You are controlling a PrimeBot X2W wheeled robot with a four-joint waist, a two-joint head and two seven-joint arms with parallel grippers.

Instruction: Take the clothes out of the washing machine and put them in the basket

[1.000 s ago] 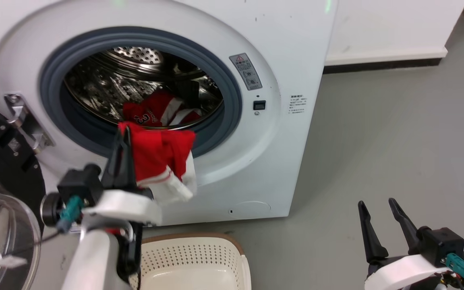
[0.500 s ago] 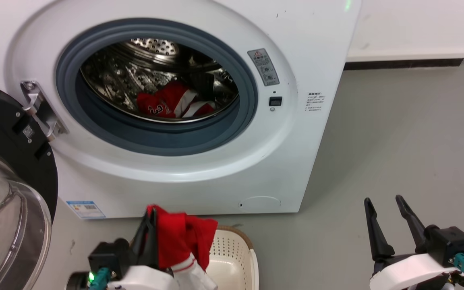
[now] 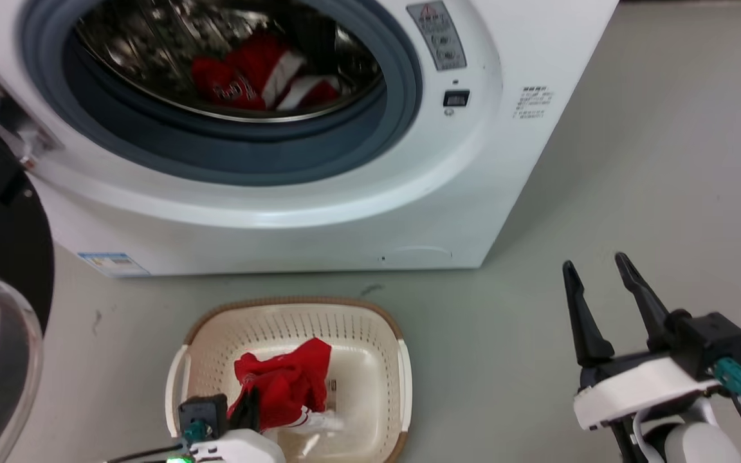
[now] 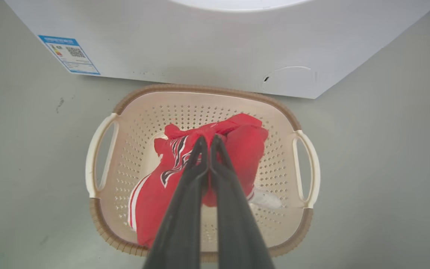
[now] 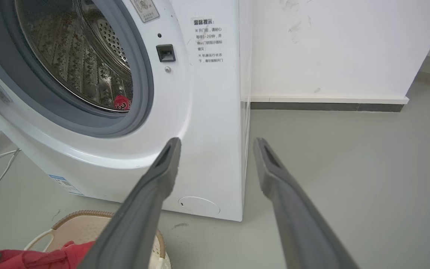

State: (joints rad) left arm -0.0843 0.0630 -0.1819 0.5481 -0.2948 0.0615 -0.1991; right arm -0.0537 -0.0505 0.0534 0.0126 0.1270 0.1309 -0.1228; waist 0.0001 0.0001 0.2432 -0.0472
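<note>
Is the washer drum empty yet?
Not empty: a red jersey with white trim lies at the bottom of the drum.

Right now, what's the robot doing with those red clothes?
The robot is emptying the washing machine. Its left tool is shut on a red garment and holds it inside the basket, which sits on the floor in front of the machine. It has not let go yet. A second red garment lies in the drum. The right tool is open and holds nothing, off to the side.
</note>
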